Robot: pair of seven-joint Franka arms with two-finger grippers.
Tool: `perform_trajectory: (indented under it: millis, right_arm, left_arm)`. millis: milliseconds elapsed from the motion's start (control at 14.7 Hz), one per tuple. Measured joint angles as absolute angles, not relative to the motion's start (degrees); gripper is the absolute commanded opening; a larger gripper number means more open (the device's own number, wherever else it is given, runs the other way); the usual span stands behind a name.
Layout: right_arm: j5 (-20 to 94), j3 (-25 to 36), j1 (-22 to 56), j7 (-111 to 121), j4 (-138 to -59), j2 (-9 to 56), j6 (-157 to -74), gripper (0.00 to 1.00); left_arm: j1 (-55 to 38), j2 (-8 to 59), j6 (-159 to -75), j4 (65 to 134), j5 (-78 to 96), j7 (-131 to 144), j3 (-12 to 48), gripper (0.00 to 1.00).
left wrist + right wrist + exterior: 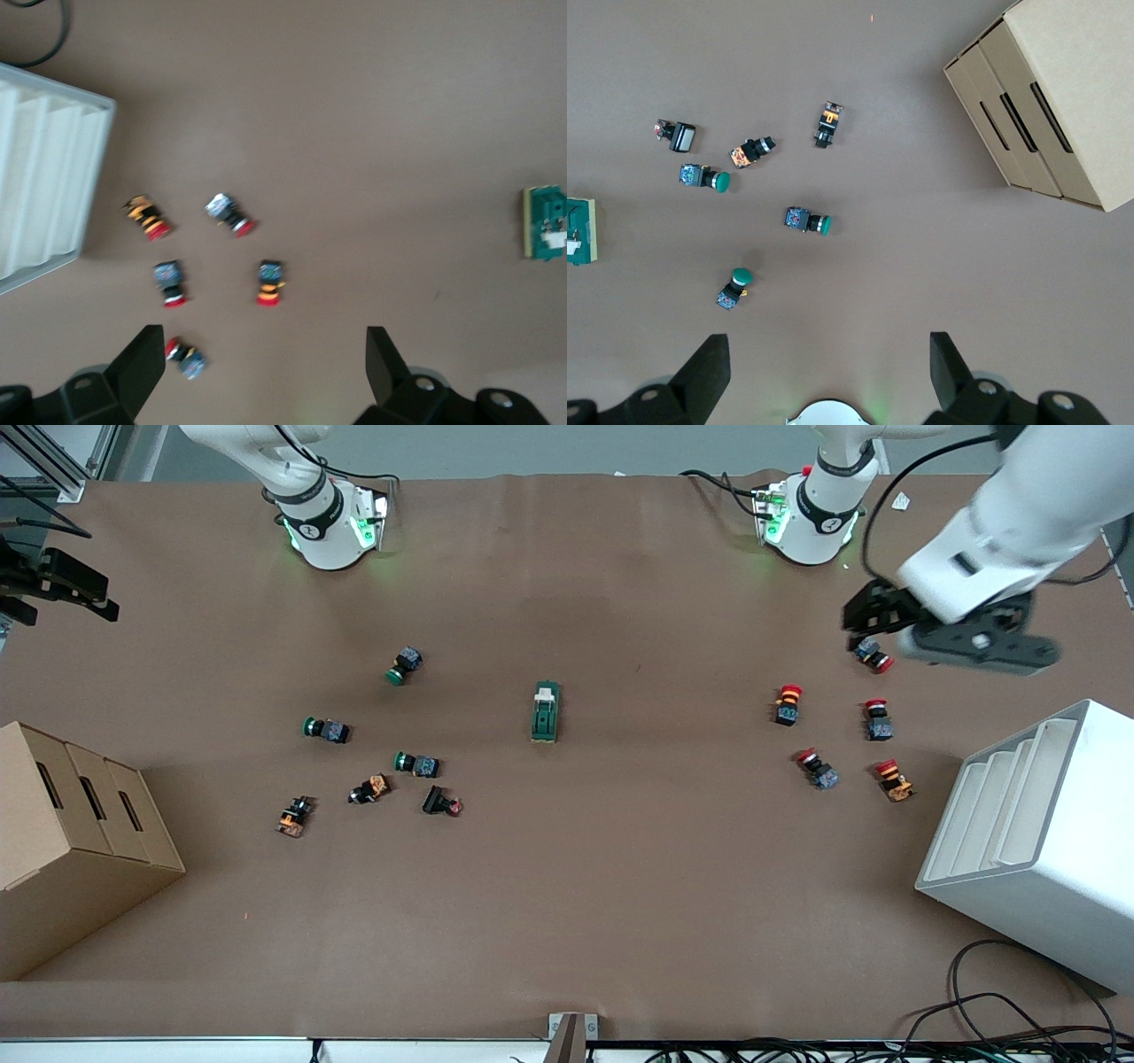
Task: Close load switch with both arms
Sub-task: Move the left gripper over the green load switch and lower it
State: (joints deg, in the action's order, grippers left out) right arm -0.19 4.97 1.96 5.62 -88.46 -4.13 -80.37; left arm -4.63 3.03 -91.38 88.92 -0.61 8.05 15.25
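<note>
The load switch (546, 711), a dark green block with a cream lever piece, lies in the middle of the table. It shows at the edge of the left wrist view (547, 223) and of the right wrist view (579, 231). My left gripper (877, 613) hangs open and empty over a red pushbutton (873, 654) at the left arm's end, well away from the switch; its fingers stand wide apart in the left wrist view (264, 335). My right gripper (827, 340) is open and empty, high above its own base (828, 412), and shows at the left edge of the front view.
Several green, orange and black pushbuttons (416, 763) lie toward the right arm's end, several red ones (787, 703) toward the left arm's end. A cardboard box (71, 841) and a white slotted rack (1036, 841) stand at the two ends. Cables (1001, 1019) lie along the near edge.
</note>
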Motion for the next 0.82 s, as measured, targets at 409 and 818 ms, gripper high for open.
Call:
perform_trajectory:
  millis: [409,818]
  right_arm:
    - [-0.19,5.05,1.96,5.63,-88.46,-4.13,-80.52,1.0]
    - [-0.19,4.81,2.23,5.65,-87.16,-3.51,-81.21,1.0]
  left_arm:
    - [-19.26,13.22,-100.23,88.81,-2.91,41.47,19.11,1.0]
    - [-36.24,24.85,-113.35,89.76,-14.56,74.22,19.27,1.0]
